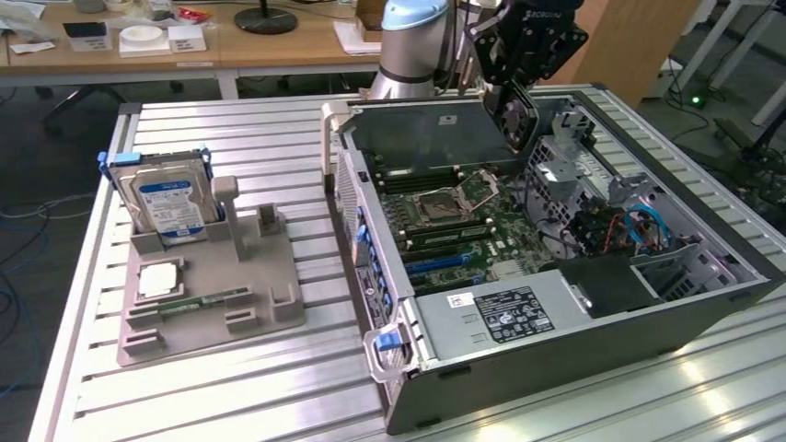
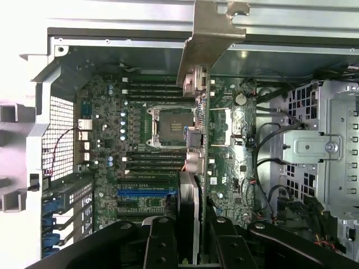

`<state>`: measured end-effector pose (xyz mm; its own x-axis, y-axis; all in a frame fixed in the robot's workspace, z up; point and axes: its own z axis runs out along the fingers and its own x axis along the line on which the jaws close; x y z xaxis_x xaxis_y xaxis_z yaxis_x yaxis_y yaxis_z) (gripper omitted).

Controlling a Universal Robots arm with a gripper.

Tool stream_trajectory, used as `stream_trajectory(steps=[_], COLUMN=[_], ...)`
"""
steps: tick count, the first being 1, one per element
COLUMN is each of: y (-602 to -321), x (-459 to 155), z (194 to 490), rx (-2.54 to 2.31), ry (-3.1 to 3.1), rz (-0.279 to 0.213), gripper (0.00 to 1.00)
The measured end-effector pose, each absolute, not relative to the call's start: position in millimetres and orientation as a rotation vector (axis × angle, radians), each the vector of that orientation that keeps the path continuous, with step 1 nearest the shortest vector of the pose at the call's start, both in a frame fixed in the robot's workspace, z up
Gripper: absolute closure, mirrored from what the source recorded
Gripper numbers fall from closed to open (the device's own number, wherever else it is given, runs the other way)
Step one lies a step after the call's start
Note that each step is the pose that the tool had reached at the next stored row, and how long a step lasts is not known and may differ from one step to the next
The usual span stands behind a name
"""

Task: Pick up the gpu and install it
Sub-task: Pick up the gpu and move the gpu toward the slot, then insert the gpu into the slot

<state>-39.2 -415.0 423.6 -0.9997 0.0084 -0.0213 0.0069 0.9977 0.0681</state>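
Hanging from the clenched gripper (image 1: 517, 83), the gpu (image 1: 514, 115) is held upright over the far end of the open computer case (image 1: 553, 368); its dark cooler face is seen in the exterior view, and it is not seated in any slot. From the wrist view the card (image 2: 189, 202) is seen edge-on, grasped between the black fingers (image 2: 160, 246), with its pale metal bracket (image 2: 210, 39) at the end away from the gripper (image 2: 190, 246); the motherboard (image 2: 112, 140), its processor socket (image 2: 171, 126) and a blue slot (image 2: 146, 191) are seen beneath it. On the ribbed table (image 1: 246, 396), toward the exterior view's left, a grey holder (image 1: 209, 285) is set beside the case; a blue-labelled hard drive (image 1: 166, 198) is stood upright in it, and a narrow memory stick (image 1: 202, 301) is stood on its long edge in it.
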Motion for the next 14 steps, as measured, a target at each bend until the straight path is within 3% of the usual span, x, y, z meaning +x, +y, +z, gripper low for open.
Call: stream_trajectory(steps=[14], y=[-415.0], x=[-39.2], z=[423.6], rx=[-0.118], ry=[3.119], rz=[0.108], gripper=[0.73])
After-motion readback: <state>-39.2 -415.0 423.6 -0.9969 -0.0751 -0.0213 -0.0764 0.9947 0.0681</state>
